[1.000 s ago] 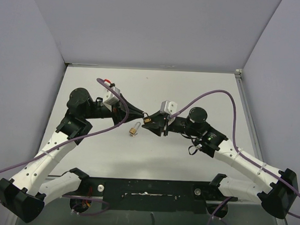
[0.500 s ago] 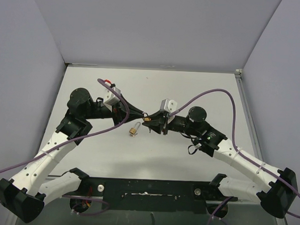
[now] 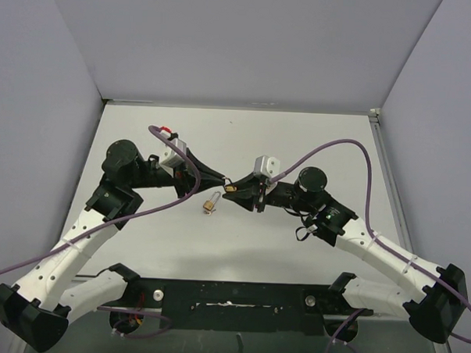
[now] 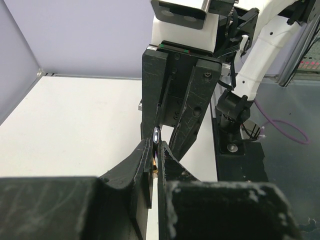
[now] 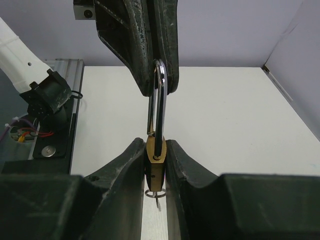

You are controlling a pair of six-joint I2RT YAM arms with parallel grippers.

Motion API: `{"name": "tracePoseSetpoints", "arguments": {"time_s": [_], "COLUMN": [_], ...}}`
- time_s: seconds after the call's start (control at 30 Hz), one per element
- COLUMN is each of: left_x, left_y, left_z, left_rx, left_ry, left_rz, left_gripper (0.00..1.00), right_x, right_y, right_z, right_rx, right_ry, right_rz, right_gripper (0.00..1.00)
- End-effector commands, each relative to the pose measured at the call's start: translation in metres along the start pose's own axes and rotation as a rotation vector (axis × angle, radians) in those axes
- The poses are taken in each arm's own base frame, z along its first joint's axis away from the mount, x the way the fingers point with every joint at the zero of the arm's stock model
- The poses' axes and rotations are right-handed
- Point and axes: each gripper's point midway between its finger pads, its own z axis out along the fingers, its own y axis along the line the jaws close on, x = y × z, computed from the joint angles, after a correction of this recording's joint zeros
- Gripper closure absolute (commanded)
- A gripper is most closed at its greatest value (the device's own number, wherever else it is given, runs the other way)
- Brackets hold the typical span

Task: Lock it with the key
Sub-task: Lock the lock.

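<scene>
While both arms are meeting over the table (image 3: 315,141), we are holding the padlock (image 5: 155,160) up between them. We are judging this as the steadying step, ahead of seating the shackle (image 5: 159,107) or working a key.

Our right gripper (image 5: 155,150) is pinching the brass body, its fingers closed to that body's width. Directly above the padlock, our left gripper (image 5: 159,87) is clamping the top of the shackle with its fingers nearly together. We cannot tell whether the shackle is fully pressed home.

The next move is probably calling for a straight push along the shackle legs, with no twist, while the right fingers are keeping the body firm.

The right wrist view is showing a thin wire ring (image 5: 152,194) hanging just below the padlock, which the overhead view is not resolving. The overhead view alone is showing a small brass piece (image 3: 211,204) lying on the table just beside the padlock, towards the left arm. It is a second padlock, not the key. The left wrist view is giving only a sliver of metal between its fingertips.
</scene>
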Motion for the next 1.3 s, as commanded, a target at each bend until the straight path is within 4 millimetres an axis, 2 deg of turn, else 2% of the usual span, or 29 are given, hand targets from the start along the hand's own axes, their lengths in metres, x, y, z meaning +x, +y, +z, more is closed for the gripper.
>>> {"name": "tracePoseSetpoints", "arguments": {"time_s": [0.0,0.17,0.6,0.97,1.17,1.27], "left_x": [-0.011,-0.008,0.001,0.007,0.016,0.023], "left_y": [0.002,0.001,0.004,-0.008,-0.010,-0.009], "left_z": [0.000,-0.001,0.003,0.008,0.011,0.012], "left_rx": [-0.019,-0.017,-0.002,0.061,0.068,0.064], "left_ry": [-0.033,-0.029,-0.013,-0.002,0.015,0.025], "left_rz": [0.055,0.048,0.007,-0.016,-0.036,-0.052], "left_gripper": [1.00,1.00,1.00,1.00,1.00,1.00], "right_x": [-0.050,-0.060,-0.081,-0.103,-0.124,-0.142], "right_y": [0.016,0.019,0.006,-0.003,-0.003,-0.002], "right_z": [-0.005,-0.008,-0.009,-0.011,-0.015,-0.021], "right_rx": [-0.081,-0.094,-0.034,0.009,0.018,0.025], "right_ry": [-0.149,-0.176,-0.234,-0.283,-0.327,-0.372], "right_rz": [-0.085,-0.106,-0.220,-0.294,-0.338,-0.363], "right_gripper": [1.00,1.00,1.00,1.00,1.00,1.00]}}
